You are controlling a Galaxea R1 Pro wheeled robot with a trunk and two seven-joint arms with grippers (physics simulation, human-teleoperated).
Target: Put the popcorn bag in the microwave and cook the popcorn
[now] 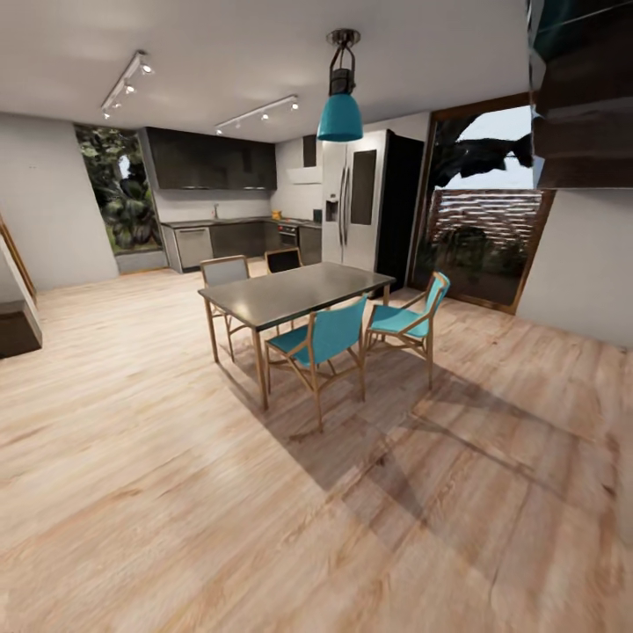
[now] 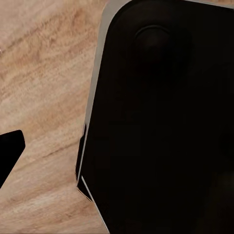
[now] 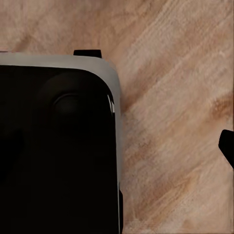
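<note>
The kitchen lies at the far end of the room, past a dining table. Dark glossy cabinets hang over a thin grey countertop, and a flat white hood sits beside them. At this distance the popcorn bag, the microwave and the popcorn are out of view. In the left wrist view one dark finger hangs over the wood floor beside the robot's black base. In the right wrist view a dark fingertip sits at the frame edge, next to the base.
A grey dining table with teal chairs stands between me and the kitchen. A teal pendant lamp hangs above it. A steel fridge stands at the right of the kitchen. A glass door is on the right, a low dark bench or cabinet on the left.
</note>
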